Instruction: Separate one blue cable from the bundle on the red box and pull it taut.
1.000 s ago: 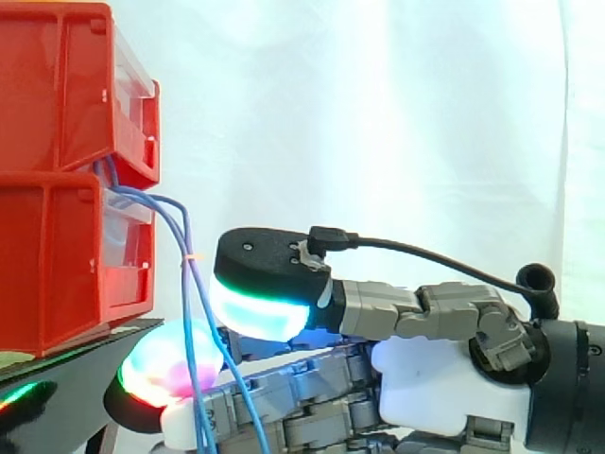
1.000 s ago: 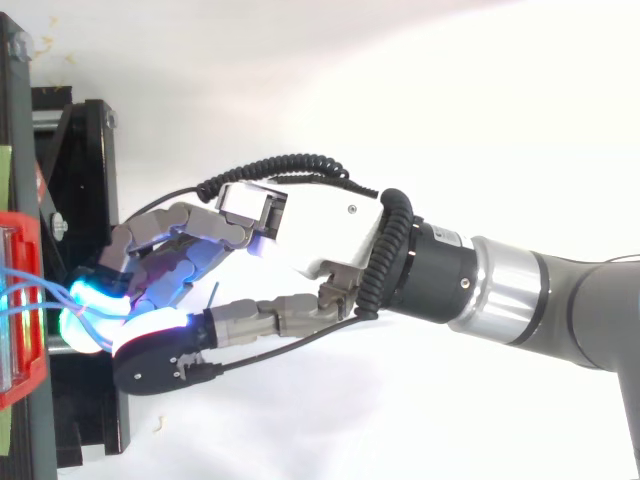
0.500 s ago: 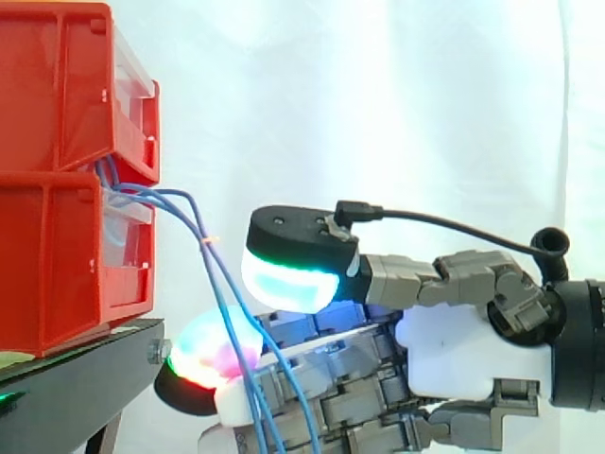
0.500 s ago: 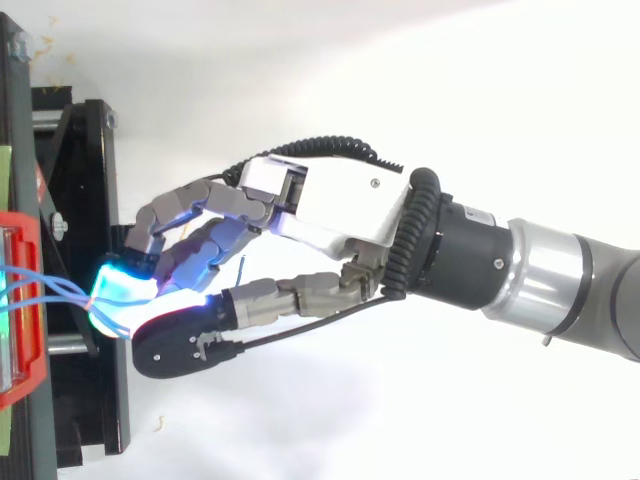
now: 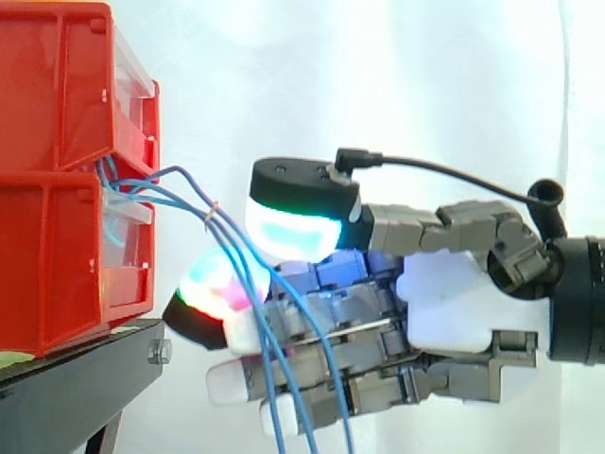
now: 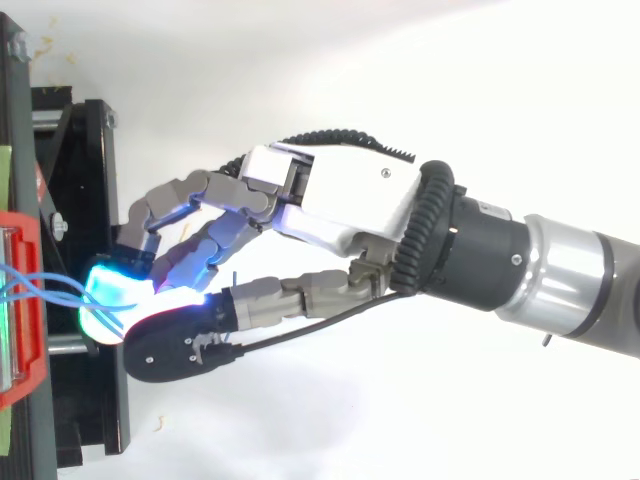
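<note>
Black stand (image 5: 80, 374): standing at the left of the side view, running down the left edge of the top view, a bolt head (image 5: 159, 352) showing at its near corner. Lower red bin (image 5: 47, 255): sitting directly on the stand. Upper red bin (image 5: 57, 85): resting stacked on the lower one, both facing right.

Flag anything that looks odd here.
Several blue cables, not one, run together from the red bins to the hand, bound by a small pale tie. They pass between the glowing thumb pad and the curled fingers as a bundle and hang loose below, so no single strand looks separated yet.
</note>
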You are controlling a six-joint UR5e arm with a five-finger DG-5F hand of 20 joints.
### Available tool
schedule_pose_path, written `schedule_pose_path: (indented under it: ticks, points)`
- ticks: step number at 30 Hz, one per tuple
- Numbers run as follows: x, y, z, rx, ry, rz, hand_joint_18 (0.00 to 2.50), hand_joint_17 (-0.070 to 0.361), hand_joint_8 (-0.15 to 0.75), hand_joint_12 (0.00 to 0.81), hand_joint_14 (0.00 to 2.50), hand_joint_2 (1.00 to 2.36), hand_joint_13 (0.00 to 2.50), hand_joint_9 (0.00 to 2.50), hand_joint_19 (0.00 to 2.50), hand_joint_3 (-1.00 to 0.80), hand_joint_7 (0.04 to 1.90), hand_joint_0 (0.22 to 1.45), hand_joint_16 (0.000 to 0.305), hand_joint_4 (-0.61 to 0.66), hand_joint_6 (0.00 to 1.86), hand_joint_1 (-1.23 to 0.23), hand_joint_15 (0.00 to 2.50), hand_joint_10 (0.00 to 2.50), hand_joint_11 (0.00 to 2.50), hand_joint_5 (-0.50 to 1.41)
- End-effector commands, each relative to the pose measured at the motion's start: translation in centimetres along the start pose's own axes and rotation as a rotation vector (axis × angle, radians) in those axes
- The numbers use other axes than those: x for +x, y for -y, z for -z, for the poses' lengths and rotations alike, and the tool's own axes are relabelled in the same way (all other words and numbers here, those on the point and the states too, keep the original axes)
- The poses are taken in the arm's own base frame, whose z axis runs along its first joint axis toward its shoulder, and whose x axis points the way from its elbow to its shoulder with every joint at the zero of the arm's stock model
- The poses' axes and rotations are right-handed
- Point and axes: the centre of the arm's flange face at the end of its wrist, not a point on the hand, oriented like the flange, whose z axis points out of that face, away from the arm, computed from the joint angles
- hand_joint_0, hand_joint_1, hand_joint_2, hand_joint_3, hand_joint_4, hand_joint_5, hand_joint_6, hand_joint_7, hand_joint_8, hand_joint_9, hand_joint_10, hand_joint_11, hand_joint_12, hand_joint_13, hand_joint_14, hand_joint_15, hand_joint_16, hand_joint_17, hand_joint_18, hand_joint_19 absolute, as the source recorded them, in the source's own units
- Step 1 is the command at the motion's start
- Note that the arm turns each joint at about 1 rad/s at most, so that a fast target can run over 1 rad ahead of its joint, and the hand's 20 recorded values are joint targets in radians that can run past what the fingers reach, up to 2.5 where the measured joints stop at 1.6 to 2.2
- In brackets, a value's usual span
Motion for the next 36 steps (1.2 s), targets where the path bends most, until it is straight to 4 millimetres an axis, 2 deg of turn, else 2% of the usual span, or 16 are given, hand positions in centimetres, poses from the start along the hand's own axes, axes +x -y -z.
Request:
schedule_pose_path:
  ticks: [1, 6, 13, 18, 23, 26, 28, 33, 36]
  points:
    - [-0.3, -1.5, 0.4, 0.015, 0.003, -0.001, 0.67, 0.108, 0.260, 0.387, 0.01, 1.01, 0.81, 1.09, 0.58, -0.34, 0.84, 0.58, 0.048, 0.22, 0.89, -0.71, 0.33, 0.00, 0.14, -0.09]
    - [-0.6, -2.4, 0.7, 0.031, 0.004, 0.006, 0.71, 0.109, 0.264, 0.391, 0.01, 1.01, 0.84, 1.13, 0.58, -0.32, 0.86, 0.57, 0.048, 0.21, 0.89, -0.70, 0.34, 0.01, 0.15, -0.08]
    - [-0.4, -3.1, 0.8, 0.030, 0.003, 0.006, 0.82, 0.125, 0.291, 0.429, 0.01, 1.01, 0.91, 1.15, 0.57, -0.22, 0.87, 0.60, 0.055, 0.18, 0.90, -0.78, 0.36, 0.01, 0.18, -0.08]
    - [-0.5, -3.1, 0.8, 0.028, 0.004, 0.004, 0.82, 0.117, 0.280, 0.411, 0.01, 1.01, 0.90, 1.13, 0.59, -0.18, 0.82, 0.63, 0.052, 0.08, 0.93, -0.85, 0.38, 0.01, 0.25, -0.09]
    - [-0.7, -3.3, 0.7, 0.027, 0.003, 0.003, 0.81, 0.110, 0.254, 0.390, 0.02, 1.02, 0.89, 1.12, 0.59, -0.23, 0.80, 0.67, 0.049, 0.02, 0.94, -0.88, 0.39, 0.01, 0.29, -0.11]
    - [-0.8, -3.3, 0.6, 0.027, 0.004, 0.003, 0.82, 0.109, 0.250, 0.384, 0.02, 1.01, 0.90, 1.15, 0.61, -0.42, 0.79, 0.65, 0.048, 0.10, 0.93, -0.85, 0.39, 0.01, 0.29, -0.10]
    - [-0.9, -3.3, 0.6, 0.025, 0.006, 0.002, 0.83, 0.110, 0.254, 0.391, 0.02, 1.00, 0.91, 1.19, 0.62, -0.49, 0.81, 0.61, 0.049, 0.14, 0.92, -0.77, 0.39, 0.01, 0.29, -0.09]
    - [-1.4, -3.2, 0.5, 0.029, 0.010, 0.005, 0.84, 0.114, 0.271, 0.399, 0.02, 1.00, 0.93, 1.22, 0.63, -0.48, 0.85, 0.56, 0.051, 0.14, 0.90, -0.64, 0.40, 0.01, 0.27, -0.09]
    - [-1.5, -3.4, 0.5, 0.031, 0.012, 0.005, 0.84, 0.116, 0.280, 0.404, 0.02, 1.00, 0.93, 1.22, 0.64, -0.45, 0.86, 0.56, 0.052, 0.15, 0.90, -0.61, 0.39, 0.01, 0.26, -0.09]
